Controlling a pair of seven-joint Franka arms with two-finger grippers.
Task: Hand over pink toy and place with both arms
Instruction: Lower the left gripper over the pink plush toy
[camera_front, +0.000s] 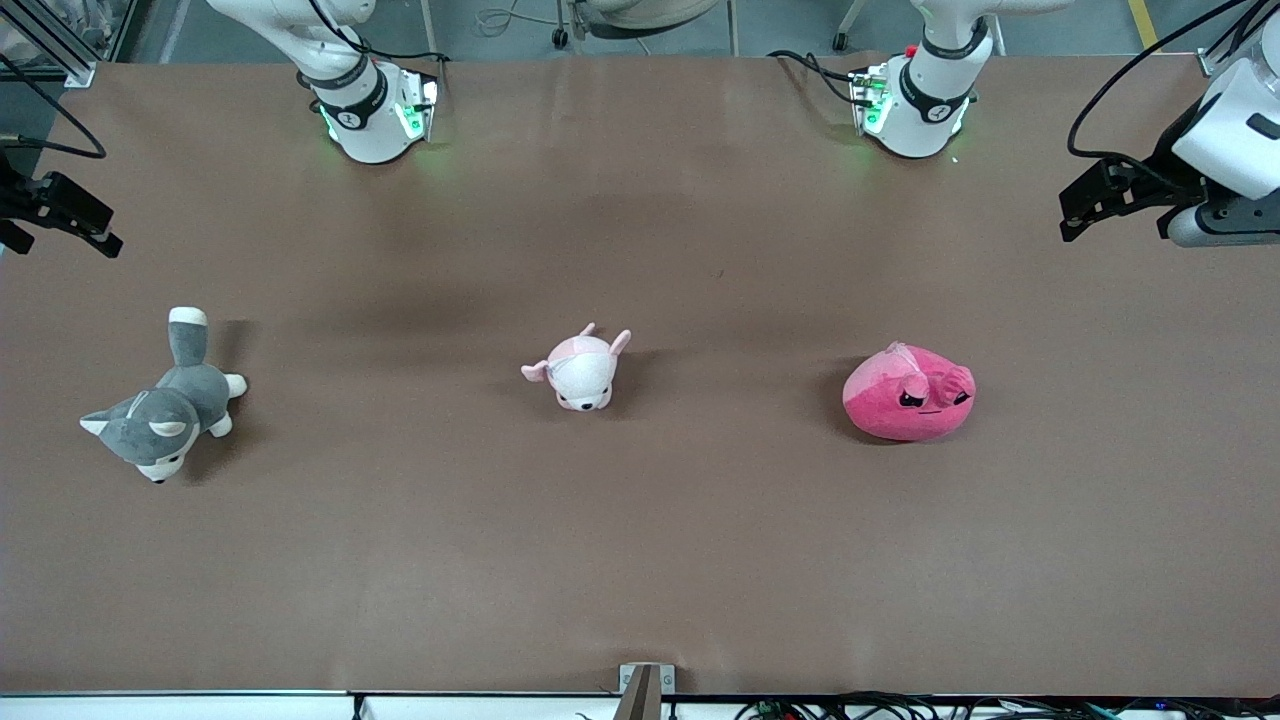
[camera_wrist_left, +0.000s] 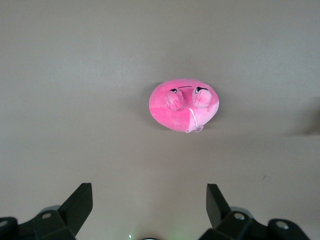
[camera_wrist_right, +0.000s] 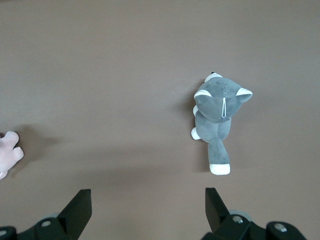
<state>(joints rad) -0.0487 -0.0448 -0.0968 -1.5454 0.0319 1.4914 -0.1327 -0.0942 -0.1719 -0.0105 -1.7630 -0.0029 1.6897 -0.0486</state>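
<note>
The pink toy (camera_front: 908, 392), a round hot-pink plush with angry black eyes, lies on the brown table toward the left arm's end. It also shows in the left wrist view as the pink toy (camera_wrist_left: 184, 104), well clear of the fingers. My left gripper (camera_front: 1068, 215) hangs open and empty over the table's edge at the left arm's end, apart from the toy; in its wrist view the left gripper (camera_wrist_left: 149, 200) has only bare table between its jaws. My right gripper (camera_front: 108, 232) hovers open and empty over the right arm's end, as the right gripper (camera_wrist_right: 148, 202) confirms.
A pale pink-and-white puppy plush (camera_front: 580, 370) lies mid-table. A grey-and-white dog plush (camera_front: 165, 400) lies toward the right arm's end, seen under the right wrist as the grey plush (camera_wrist_right: 219, 115). Both arm bases (camera_front: 370, 110) stand along the table's edge farthest from the front camera.
</note>
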